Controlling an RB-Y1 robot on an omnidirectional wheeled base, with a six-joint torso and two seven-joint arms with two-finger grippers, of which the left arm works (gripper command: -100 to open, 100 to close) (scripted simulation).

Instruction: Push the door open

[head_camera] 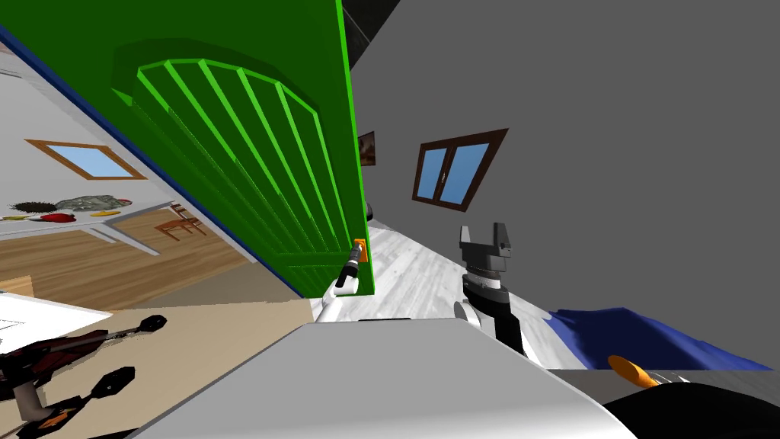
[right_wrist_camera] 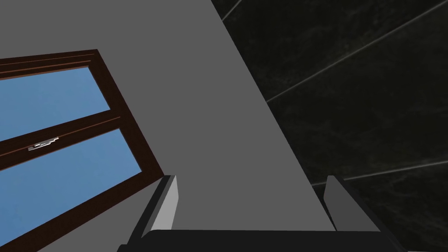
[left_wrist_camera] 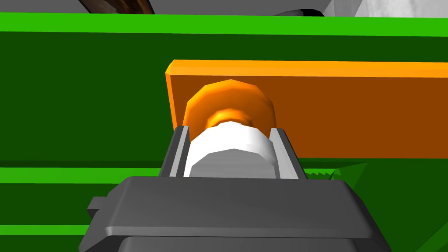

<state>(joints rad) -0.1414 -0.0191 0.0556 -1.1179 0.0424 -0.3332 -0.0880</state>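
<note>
The left jaws are gripping a white and grey knob (left_wrist_camera: pixel 227 146), with the two fingers (left_wrist_camera: pixel 179 151) pressing its sides. The knob is sitting on an orange collar against an orange plate (left_wrist_camera: pixel 350 113), which is lying flat on the green door (head_camera: pixel 251 152) close to its free edge. The door's face is carrying an arched panel of raised slats and is filling much of the left half of the head view.

Past the free edge, a pale plank floor (head_camera: pixel 411 267) is running towards a grey wall with a brown-framed window (head_camera: pixel 455 171) and a small picture (head_camera: pixel 367 149). A blue cloth (head_camera: pixel 647 343) is lying lower right.

On the door's other side, a wooden floor (head_camera: pixel 99 267) is showing, with a small chair (head_camera: pixel 181 221) on it.

The right arm (head_camera: pixel 485 263) is standing raised beside the door over the pale floor, its jaws standing apart and holding nothing.
</note>
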